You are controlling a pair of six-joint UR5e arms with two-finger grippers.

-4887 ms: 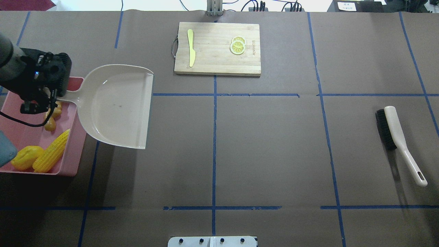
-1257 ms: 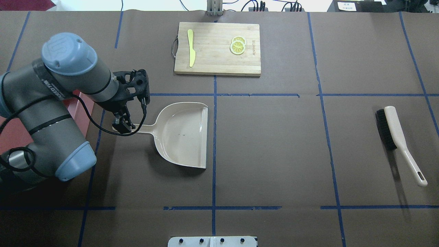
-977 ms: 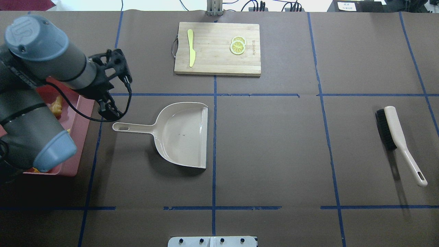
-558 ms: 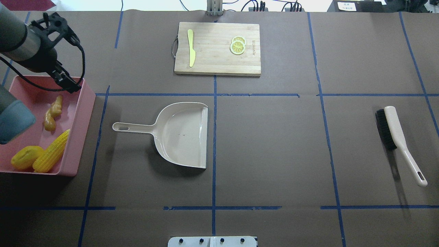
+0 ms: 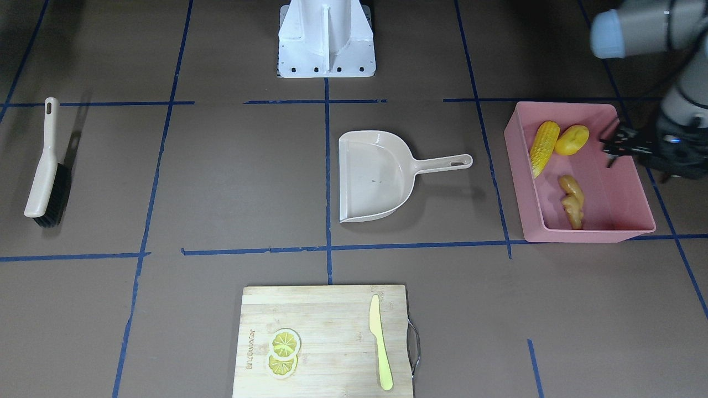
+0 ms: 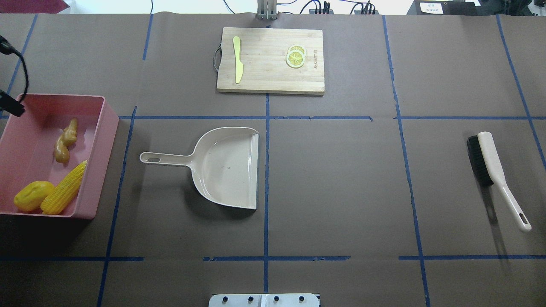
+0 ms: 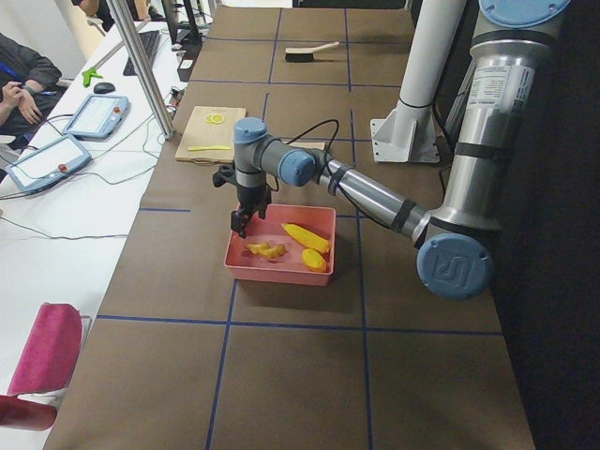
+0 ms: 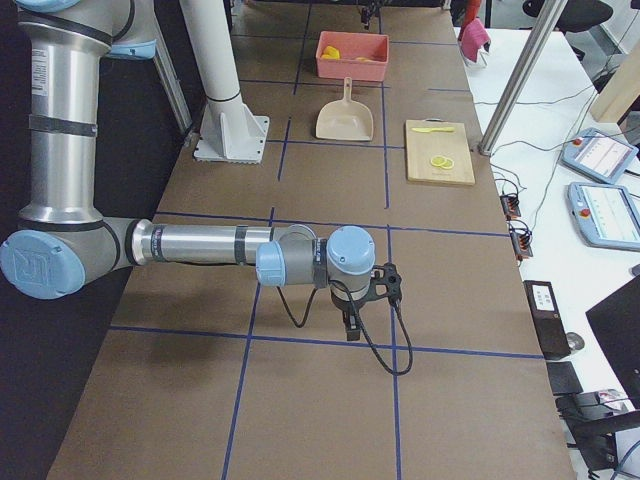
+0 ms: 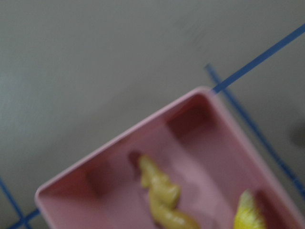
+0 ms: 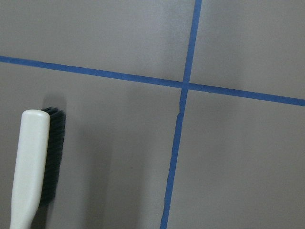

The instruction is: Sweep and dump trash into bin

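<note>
The pink bin [image 6: 108, 128] stands at the table's left edge. In it lie the trash: a yellow corn cob [image 6: 64, 187], a yellow potato-like lump [image 6: 33, 196] and a tan ginger root [image 6: 65, 140]. They also show in the front view: corn [image 5: 543, 145], lump [image 5: 571, 140], ginger [image 5: 571, 202]. My left gripper [image 5: 610, 148] hovers over the bin's outer side, open and empty. My right gripper [image 8: 350, 325] shows only in the exterior right view, low over the table and empty, and I cannot tell whether it is open or closed.
The beige dustpan [image 6: 226, 166] lies flat mid-table, handle toward the bin. The brush [image 6: 490, 166] lies at the far right. A cutting board [image 6: 268, 81] with a yellow-green knife [image 6: 237, 59] and lemon slices [image 6: 295, 56] sits at the back.
The left gripper set the dustpan on the table, let go of its handle, and drew back left to the bin's outer side. The trash stays in the bin.
</note>
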